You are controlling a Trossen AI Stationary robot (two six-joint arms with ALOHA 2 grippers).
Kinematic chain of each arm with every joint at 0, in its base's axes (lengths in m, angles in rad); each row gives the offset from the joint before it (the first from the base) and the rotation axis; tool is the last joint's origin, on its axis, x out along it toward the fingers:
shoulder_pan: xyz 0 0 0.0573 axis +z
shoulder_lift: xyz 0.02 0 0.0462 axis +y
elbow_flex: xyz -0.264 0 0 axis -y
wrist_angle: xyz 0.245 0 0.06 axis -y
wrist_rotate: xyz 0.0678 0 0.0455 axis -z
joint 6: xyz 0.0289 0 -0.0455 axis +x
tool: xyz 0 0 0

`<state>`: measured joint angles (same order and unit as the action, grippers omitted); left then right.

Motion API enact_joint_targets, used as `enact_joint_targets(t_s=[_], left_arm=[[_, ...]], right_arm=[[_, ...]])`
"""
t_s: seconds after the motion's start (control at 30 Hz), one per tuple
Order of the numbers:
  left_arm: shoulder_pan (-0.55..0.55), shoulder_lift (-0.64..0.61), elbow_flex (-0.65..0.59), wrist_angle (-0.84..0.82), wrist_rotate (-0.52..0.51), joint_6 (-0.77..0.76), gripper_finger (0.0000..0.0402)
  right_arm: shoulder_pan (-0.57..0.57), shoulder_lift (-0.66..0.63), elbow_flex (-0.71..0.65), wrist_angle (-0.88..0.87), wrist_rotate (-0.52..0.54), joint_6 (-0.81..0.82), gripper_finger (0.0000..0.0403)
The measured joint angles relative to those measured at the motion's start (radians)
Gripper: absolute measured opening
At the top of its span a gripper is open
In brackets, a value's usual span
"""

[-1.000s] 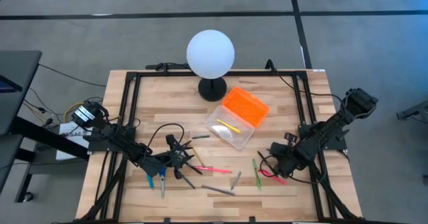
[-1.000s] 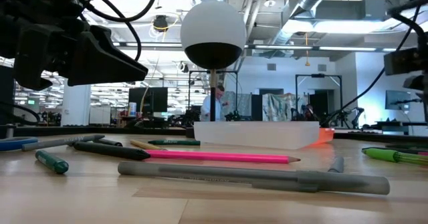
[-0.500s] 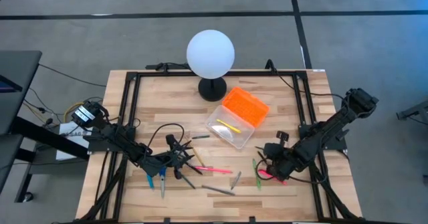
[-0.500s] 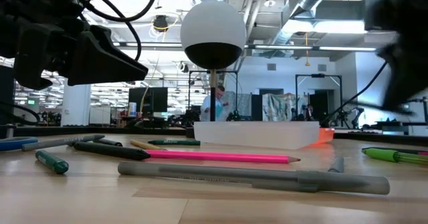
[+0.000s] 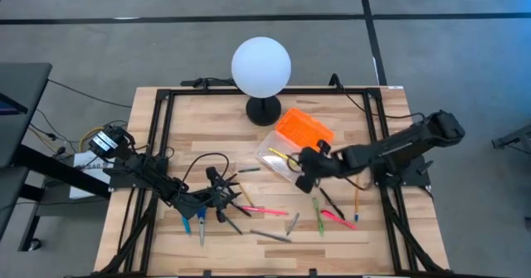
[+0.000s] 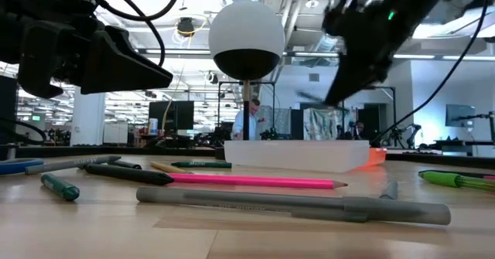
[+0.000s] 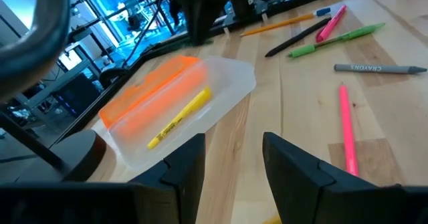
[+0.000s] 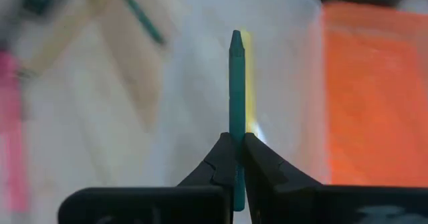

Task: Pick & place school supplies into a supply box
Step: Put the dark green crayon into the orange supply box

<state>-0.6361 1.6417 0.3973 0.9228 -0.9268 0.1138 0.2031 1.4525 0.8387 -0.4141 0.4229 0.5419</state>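
While "CRAYONS" grey marker [image 7: 380, 68] lies on table, right gripper [image 8: 235, 158] pinches teal crayon [image 8: 235, 83].

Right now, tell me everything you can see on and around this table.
globe lamp: one, white on a black base, far edge.
supply box: one, clear, orange lid open, centre.
yellow marker: one, inside the box.
teal crayon: one, gripped above the box.
pink pencil: one, front centre.
grey pen: one, near the front edge.
green pen: one, right of centre.
person: one, in the room beyond.
left end effector: open, low at front left.
right end effector: shut on the crayon, over the box.
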Motion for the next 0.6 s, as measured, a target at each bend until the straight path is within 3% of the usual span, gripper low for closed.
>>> enact_joint_targets(t_s=[0.27,0.6], left_arm=[[0.0,0.0,0.001,0.014,0.005,0.013,0.0145],[0.0,0.0,0.0,0.011,0.005,0.014,0.0145]], right_arm=[[-0.133,0.108,0.001,0.028,-0.057,-0.078,0.0005],[-0.146,0.16,0.001,0.06,-0.066,-0.088,0.0025]])
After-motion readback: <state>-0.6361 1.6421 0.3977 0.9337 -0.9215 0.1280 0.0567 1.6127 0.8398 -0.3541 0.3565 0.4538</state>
